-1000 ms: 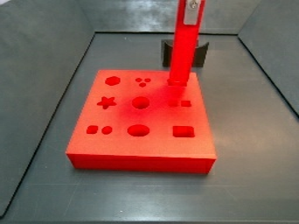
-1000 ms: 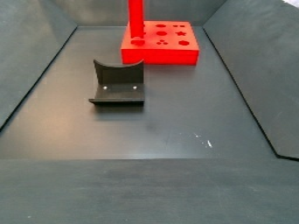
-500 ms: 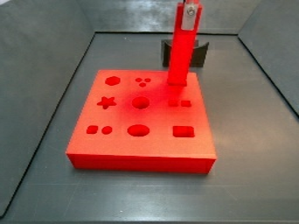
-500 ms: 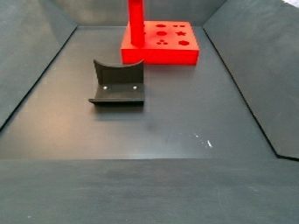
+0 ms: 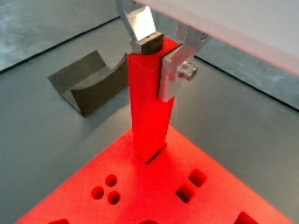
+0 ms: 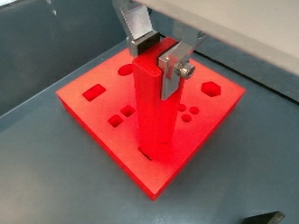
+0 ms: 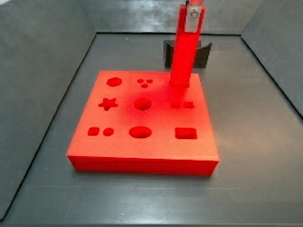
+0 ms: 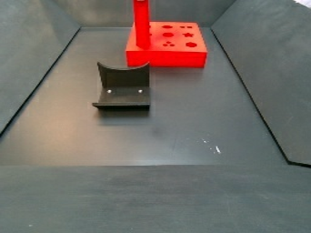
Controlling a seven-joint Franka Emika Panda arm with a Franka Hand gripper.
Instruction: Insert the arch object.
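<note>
Both wrist views: gripper jaws pinch the tall red arch piece; we should keep it vertical over the red block's slot.

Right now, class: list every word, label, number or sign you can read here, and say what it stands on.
None can be read.
The red block bears only cut-out shapes.
The gripper, shut on the red piece, and the fixture show no lettering.
</note>
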